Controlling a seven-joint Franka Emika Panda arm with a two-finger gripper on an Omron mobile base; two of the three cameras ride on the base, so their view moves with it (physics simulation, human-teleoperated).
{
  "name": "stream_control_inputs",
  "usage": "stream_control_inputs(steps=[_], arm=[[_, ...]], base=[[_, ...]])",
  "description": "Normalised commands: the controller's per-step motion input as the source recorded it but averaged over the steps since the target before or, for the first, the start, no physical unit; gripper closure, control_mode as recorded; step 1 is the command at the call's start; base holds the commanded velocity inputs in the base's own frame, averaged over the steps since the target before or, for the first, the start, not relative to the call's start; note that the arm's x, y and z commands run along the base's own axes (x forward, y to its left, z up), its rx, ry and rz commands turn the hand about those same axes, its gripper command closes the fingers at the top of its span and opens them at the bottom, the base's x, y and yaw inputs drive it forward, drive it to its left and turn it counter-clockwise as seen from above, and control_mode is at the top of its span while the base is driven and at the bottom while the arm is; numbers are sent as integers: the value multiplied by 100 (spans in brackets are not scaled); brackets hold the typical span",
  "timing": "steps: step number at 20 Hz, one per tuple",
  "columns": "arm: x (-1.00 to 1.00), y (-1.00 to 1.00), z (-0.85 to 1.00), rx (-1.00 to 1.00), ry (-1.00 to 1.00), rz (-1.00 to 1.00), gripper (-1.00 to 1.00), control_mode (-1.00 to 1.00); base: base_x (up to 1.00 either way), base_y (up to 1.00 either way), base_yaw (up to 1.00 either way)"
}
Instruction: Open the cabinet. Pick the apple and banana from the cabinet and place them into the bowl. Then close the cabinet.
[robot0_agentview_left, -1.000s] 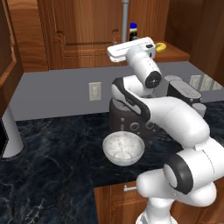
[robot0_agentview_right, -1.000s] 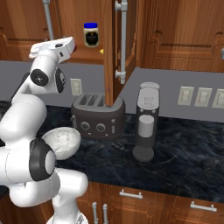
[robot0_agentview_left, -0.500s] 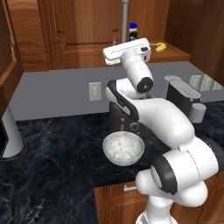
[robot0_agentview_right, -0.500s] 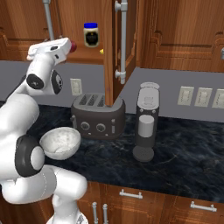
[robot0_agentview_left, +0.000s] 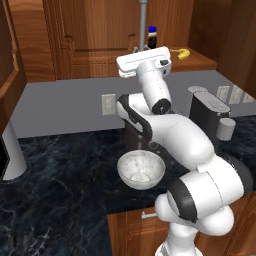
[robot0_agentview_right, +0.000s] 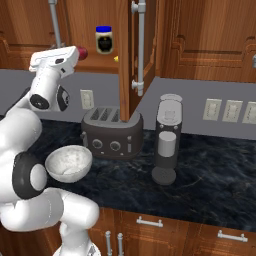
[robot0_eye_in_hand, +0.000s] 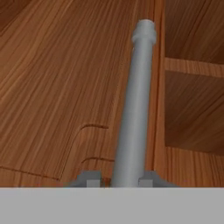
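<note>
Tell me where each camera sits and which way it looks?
Left base view: behind the arm, on its left, looking forward and down at the counter, bowl and cabinet; the arm rises from lower right.
Right base view: behind on the right, facing the same way, past the toaster; the arm rises from lower left.
Hand view: on the hand, looking along the gripper at the door handle between its fingertips.
Shared: both base views show the bowl, arm and jar.

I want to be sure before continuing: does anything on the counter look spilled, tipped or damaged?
Nothing stands out. The bowl, toaster and coffee machine stand upright on the counter, and no spill shows.
</note>
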Motion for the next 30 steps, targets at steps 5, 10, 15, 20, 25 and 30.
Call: stream_control_inputs(steps=[5, 10, 15, 20, 25, 30], arm=[[-40, 0, 32, 0, 0, -1, 100, -100], [-91, 16, 18, 0, 1, -5, 100, -100], [-100, 42, 36, 0, 0, -19, 100, -100], [-100, 53, 43, 0, 0, -21, 100, -100], [-95, 59, 26, -1, 2, -20, 100, -100], [1, 0, 0, 0, 4, 0, -100, -100]], base=[[0, 0, 0], [0, 0, 0], [0, 0, 0], [0, 0, 0], [0, 0, 0], [0, 0, 0]])
